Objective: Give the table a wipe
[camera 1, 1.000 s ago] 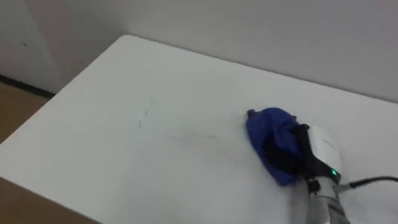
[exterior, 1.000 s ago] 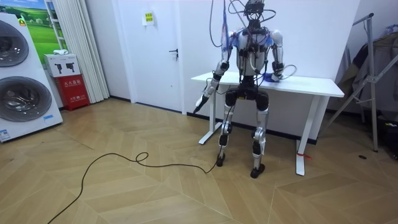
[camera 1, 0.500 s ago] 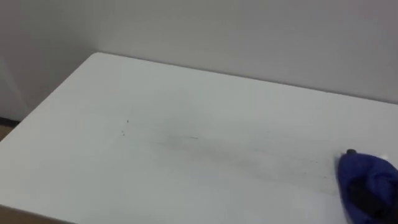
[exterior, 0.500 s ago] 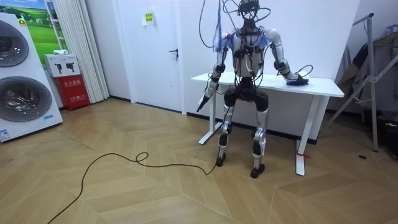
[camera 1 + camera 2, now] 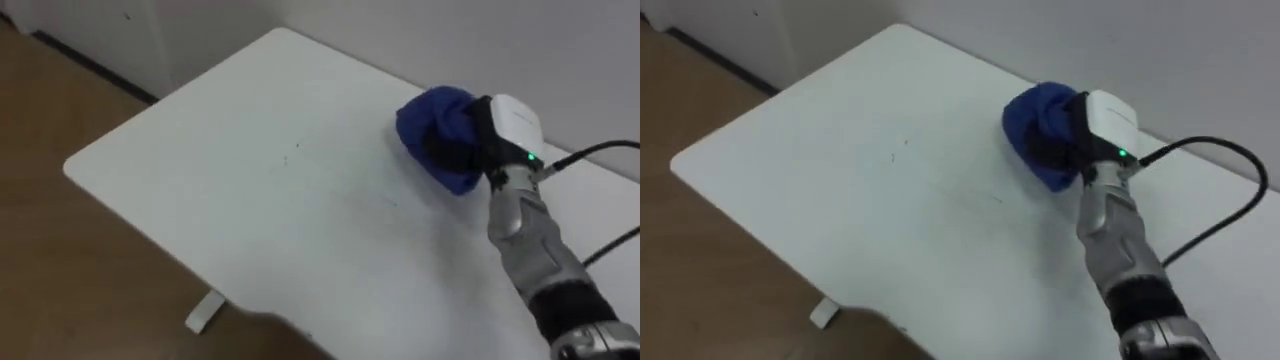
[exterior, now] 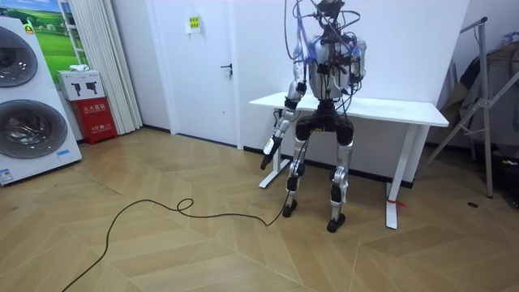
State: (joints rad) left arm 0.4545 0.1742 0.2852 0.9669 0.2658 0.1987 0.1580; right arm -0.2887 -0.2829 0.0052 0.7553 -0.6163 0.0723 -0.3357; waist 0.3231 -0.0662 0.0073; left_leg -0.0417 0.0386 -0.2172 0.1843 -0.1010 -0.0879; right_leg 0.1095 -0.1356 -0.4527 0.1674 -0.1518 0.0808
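Left hand point(image 6: 268, 154) hangs below the table's point(image 5: 200, 170) left end. Right hand point(image 5: 505, 125) clutches the bunched blue cloth point(image 5: 435, 115), which is held a little above the table top. Best to press down evenly and sweep overlapping passes across the faint specks point(image 5: 290, 152) — flat contact, no skimming.

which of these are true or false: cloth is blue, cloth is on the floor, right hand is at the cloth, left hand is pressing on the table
1. The cloth is blue. True.
2. The cloth lies on the floor. False: it is held bunched in the right hand, a little above the white table.
3. The right hand is at the cloth. True.
4. The left hand is pressing on the table. False: in the room view it hangs at the robot's side, lower than the table top.
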